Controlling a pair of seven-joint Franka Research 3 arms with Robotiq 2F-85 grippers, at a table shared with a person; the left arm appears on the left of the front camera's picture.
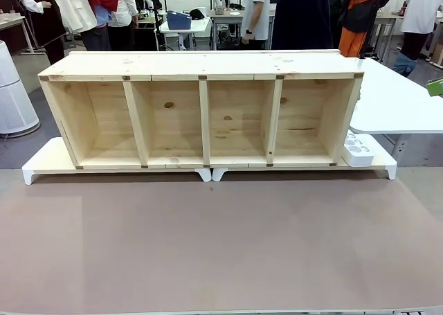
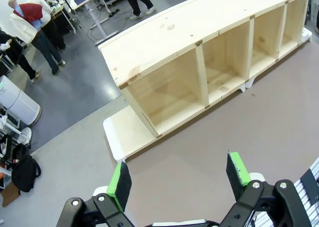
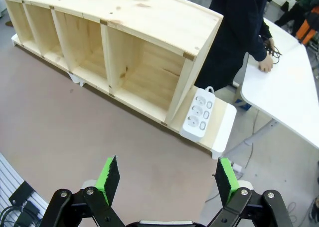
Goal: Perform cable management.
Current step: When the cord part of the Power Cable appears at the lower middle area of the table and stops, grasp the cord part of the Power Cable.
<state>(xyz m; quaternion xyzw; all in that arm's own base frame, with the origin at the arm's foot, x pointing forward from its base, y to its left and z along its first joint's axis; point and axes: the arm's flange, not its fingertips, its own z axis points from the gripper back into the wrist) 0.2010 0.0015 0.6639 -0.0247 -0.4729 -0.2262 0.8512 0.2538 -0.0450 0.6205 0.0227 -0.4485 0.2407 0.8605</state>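
Grippers first: I found the left gripper point(image 2: 178, 179) with its green pads spread wide and nothing between them, hanging above the brown mat point(image 2: 224, 127). The right gripper point(image 3: 167, 179) stood equally wide and empty over the mat, near the right end of the wooden shelf point(image 1: 201, 66). That shelf, with four open compartments, sat on white risers point(image 1: 48, 164) at the mat's far edge. A white power strip point(image 3: 199, 112) lay on the riser against the shelf's right end wall.

I could not place the cable with certainty. Thin dark strands point(image 3: 272, 48) beside the person's hand point(image 3: 266, 63) on the white side table point(image 3: 294, 97) may have been it, but they were too small to confirm.

I judged the task not begun, with locating and taking the cable as the step in hand. The right arm was nearer and should take it. I recommended wide jaws, pads square across the cord, and a grip just behind the plug, since a thin glossy cord could slip.
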